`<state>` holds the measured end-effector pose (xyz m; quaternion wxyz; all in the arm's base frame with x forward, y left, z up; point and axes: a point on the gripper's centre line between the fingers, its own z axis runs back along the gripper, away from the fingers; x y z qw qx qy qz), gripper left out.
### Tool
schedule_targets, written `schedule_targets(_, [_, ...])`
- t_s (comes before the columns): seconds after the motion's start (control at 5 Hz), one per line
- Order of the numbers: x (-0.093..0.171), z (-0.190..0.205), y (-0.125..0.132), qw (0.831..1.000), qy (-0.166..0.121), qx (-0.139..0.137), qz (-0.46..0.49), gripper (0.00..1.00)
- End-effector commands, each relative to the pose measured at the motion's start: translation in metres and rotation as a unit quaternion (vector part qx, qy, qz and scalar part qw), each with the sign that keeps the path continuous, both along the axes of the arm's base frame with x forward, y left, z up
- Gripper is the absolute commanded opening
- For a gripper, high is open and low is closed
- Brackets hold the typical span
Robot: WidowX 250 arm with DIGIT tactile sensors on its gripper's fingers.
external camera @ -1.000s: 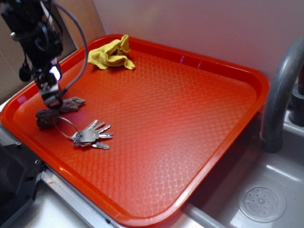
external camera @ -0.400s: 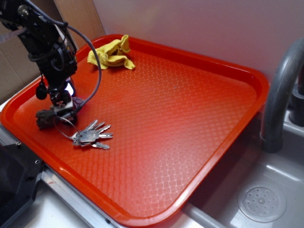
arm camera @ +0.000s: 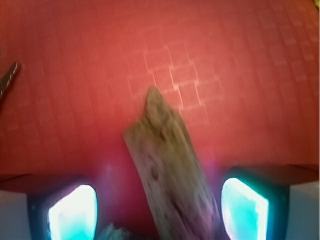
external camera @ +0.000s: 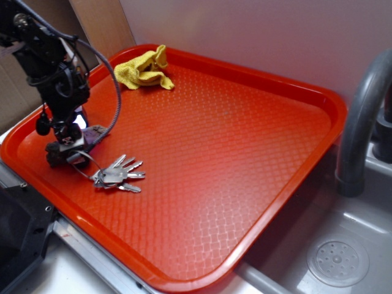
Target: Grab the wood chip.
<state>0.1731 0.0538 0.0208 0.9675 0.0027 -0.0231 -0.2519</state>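
Step in hand, as judged: final descent and straddle, just before the close. The black robot gripper [external camera: 72, 146] is set low over the left part of the red plastic tray [external camera: 245, 202], close to its left rim. In the wrist view the two fingers [arm camera: 72, 212] are seen spread, one at each lower corner, with the flat, elongated tan-brown wood chip [arm camera: 167, 172] lying between them on the textured tray floor. Neither finger is seen touching it; red tray shows on both sides. The chip is angled, its pointed end aimed away from the camera and slightly left. In the exterior view only the two ends of the chip [external camera: 93, 132] are visible beside the gripper; the rest is covered.

Next move, as judged: a squeeze across the chip's narrow width is called for, with little or no further lowering. A small wrist turn may be needed, since the chip is not lined up squarely with the fingers.

The chip's dark grey-brown other end is noted just left of the gripper, with the keys' wire ring very near; the ring should be kept out of the pinch. The bunch of silver keys [external camera: 117, 175] lies just beside, toward the front. The crumpled yellow cloth [external camera: 142, 71] sits well apart at the far rim. To the right, much bare tray is left for moving. A grey sink faucet [external camera: 361, 116] stands beyond the right rim.
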Motion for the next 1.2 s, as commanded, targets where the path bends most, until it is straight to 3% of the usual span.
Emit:
schedule_targets(0.0, [0.0048,-0.0025,0.0019,1.000,-0.005,0.021,0.003,1.00])
schedule_targets(0.2, [0.0057,-0.0039,0.0041,1.000,-0.006,0.027,0.004,1.00])
schedule_targets(0.4, [0.0059,-0.0069,0.0048,1.000,-0.008,0.030,0.002,0.00])
schedule_targets(1.0, [0.0090,-0.0101,0.0030,0.999,-0.003,0.037,-0.001,0.00])
